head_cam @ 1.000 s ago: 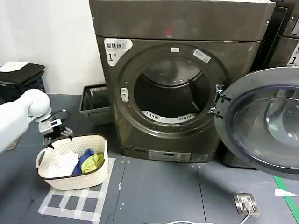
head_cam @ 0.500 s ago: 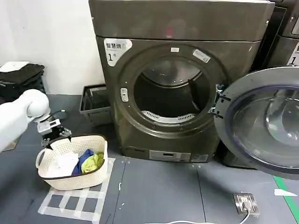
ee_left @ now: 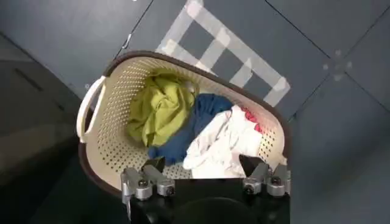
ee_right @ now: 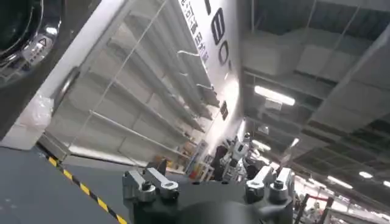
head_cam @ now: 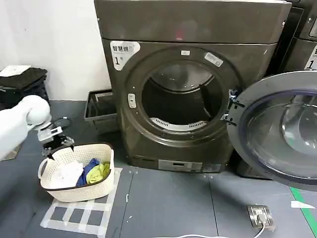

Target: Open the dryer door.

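One dryer door (head_cam: 282, 131) hangs fully swung out from the dryer (head_cam: 188, 89), task apparently done; left gripper (ee_left: 205, 173), fingers spread, has drifted slightly back from the laundry basket (head_cam: 77, 171).

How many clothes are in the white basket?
4 show in the basket: a green one, a blue one, a white one and a bit of red. More may hide underneath.

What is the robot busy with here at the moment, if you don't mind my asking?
The dryer door already hangs wide open to the right of the dryer, with the drum opening exposed. The left gripper hovers open over the near rim of a white laundry basket on the floor, which holds green, blue and white clothes. The right gripper is open too, away from the machine, holding nothing.
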You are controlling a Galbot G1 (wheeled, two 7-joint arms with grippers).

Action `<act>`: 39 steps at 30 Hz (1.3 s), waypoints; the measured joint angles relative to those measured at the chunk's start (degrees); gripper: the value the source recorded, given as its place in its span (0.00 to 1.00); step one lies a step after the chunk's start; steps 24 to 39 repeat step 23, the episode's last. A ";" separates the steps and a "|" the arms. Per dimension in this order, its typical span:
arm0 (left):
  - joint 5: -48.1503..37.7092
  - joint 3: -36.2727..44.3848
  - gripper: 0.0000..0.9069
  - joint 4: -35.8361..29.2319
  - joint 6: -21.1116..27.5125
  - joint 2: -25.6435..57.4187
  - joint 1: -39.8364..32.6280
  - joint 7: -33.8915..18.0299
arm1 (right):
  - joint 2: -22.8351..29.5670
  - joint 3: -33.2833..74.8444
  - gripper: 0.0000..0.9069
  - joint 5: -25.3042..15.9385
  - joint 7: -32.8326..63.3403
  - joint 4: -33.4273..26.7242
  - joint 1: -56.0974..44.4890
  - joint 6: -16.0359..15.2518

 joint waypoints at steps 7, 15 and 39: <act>-0.21 0.02 1.00 0.12 0.00 -0.10 -0.01 0.31 | 0.17 0.18 1.00 -0.07 -0.53 0.11 -0.10 0.17; -0.41 0.31 1.00 0.69 0.00 -0.21 -0.34 0.53 | 0.18 0.22 1.00 -0.07 -0.56 -0.07 -0.03 0.58; -1.18 1.11 1.00 0.44 0.00 -0.23 -0.66 0.74 | 0.18 0.23 1.00 -0.07 -0.58 -0.21 0.07 0.67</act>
